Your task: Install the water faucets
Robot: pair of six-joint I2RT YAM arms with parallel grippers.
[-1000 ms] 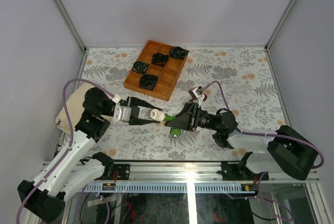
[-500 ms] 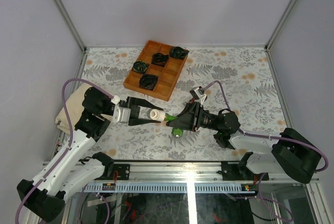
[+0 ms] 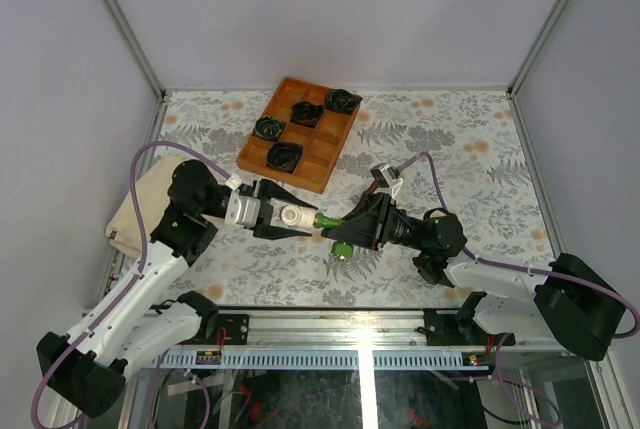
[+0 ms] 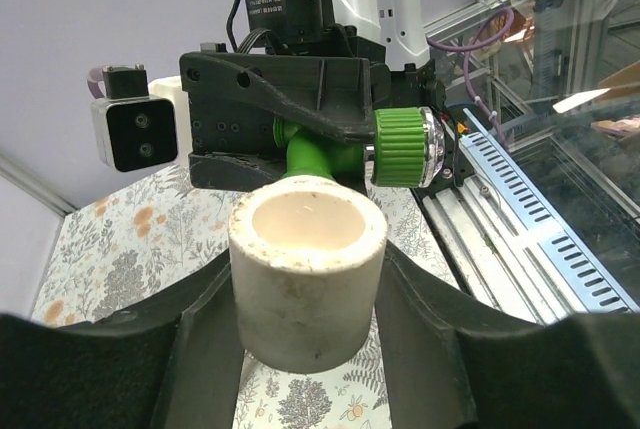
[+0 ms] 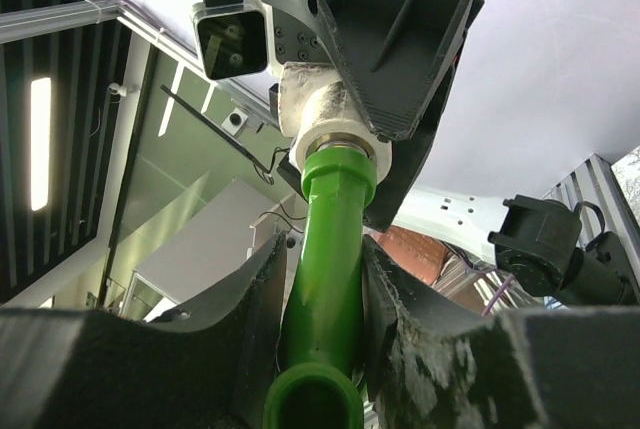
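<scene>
**Item 1 – bright green faucet** (image 4: 318,157), plastic, tap-shaped, with a ribbed green knob (image 4: 400,147) that has a silvery face. It is held off the table, above the near middle of the floral-printed table cover (image 3: 470,164), between the two arms. In the right wrist view its stem runs straight up into one end of Item 2, with a pale ring at the joint.

**Item 2 – short off-white cylinder** (image 3: 293,216), hollow. Its open mouth faces the left wrist camera, and the green faucet sits directly behind it.

**Item 3 – right gripper** (image 5: 325,269). The black fingers are clenched on the stem of the green faucet, one on each side.

**Item 4 – left gripper** (image 4: 308,299). The fingers lie close along both flanks of the off-white cylinder, with no gap to be made out. Whether they press on it or only bracket it cannot be told.

**Item 5 – shallow wooden tray with compartments** (image 3: 317,161), at the far middle of the table and well apart from the grippers. It holds four black-and-green coiled bundles (image 3: 284,156), one to a compartment.

**Item 6 – beige folded cloth** (image 3: 135,204), at the table's left edge, partly under the left arm.
</scene>
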